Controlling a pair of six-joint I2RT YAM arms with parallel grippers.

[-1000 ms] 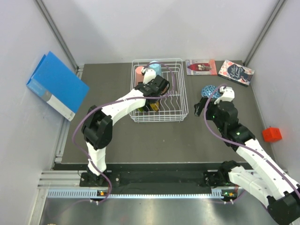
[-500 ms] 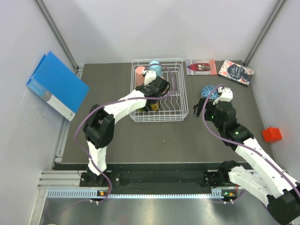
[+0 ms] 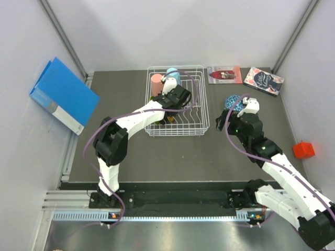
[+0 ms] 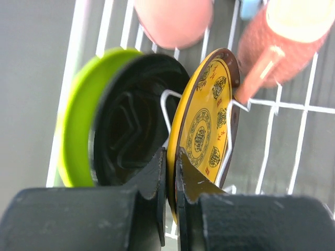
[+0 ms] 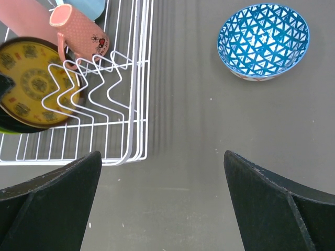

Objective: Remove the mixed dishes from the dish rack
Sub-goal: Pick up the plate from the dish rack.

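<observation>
The white wire dish rack (image 3: 200, 112) stands at the table's back middle. In the left wrist view my left gripper (image 4: 171, 162) is shut on the rim of the yellow patterned plate (image 4: 207, 130), which stands upright between tines. A black plate (image 4: 136, 120) and a lime-green plate (image 4: 78, 130) stand just left of it. A pink cup (image 4: 172, 21) and a salmon cup (image 4: 277, 47) lie beyond. The blue patterned bowl (image 5: 263, 41) sits on the table right of the rack (image 5: 137, 104). My right gripper (image 5: 162, 157) is open and empty above bare table, near the bowl (image 3: 234, 101).
A light blue mug (image 3: 171, 73) sits at the rack's back edge. Two books (image 3: 224, 74) (image 3: 264, 80) lie at the back right. A blue binder (image 3: 64, 95) leans on the left wall. A red cube (image 3: 303, 150) lies at the right edge.
My left gripper has shifted a little back and to the right inside the rack, uncovering more of the pink cup. The right arm has barely moved.
</observation>
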